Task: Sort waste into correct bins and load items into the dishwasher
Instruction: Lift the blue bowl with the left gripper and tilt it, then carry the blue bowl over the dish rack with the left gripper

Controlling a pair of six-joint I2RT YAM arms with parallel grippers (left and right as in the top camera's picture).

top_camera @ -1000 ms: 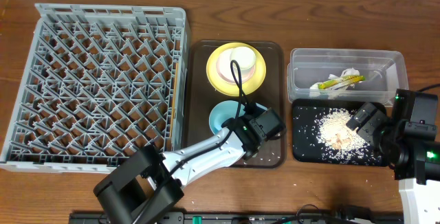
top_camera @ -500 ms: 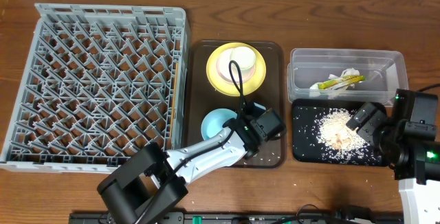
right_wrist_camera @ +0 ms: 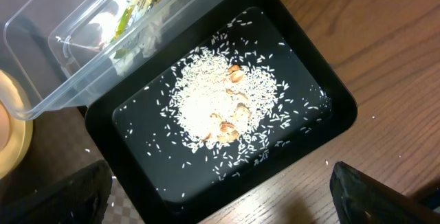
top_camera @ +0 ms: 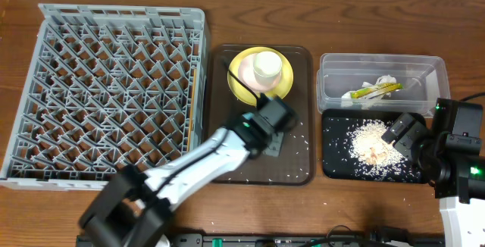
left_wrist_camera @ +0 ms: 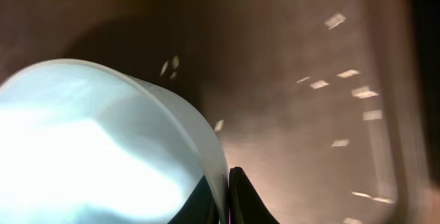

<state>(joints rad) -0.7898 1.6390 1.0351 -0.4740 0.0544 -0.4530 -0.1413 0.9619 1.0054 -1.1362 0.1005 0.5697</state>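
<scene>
While the light blue bowl is pinched at its rim by the closed left claw over the brown tray, the right claw is kept wide open above the black tray w/ rice.

Rack left, cup on plate on middle tray, tub behind, perhaps touching, shallow tray

Silver-white left arm with black joints and a looped black cable; right arm white with black gripper.
</scene>
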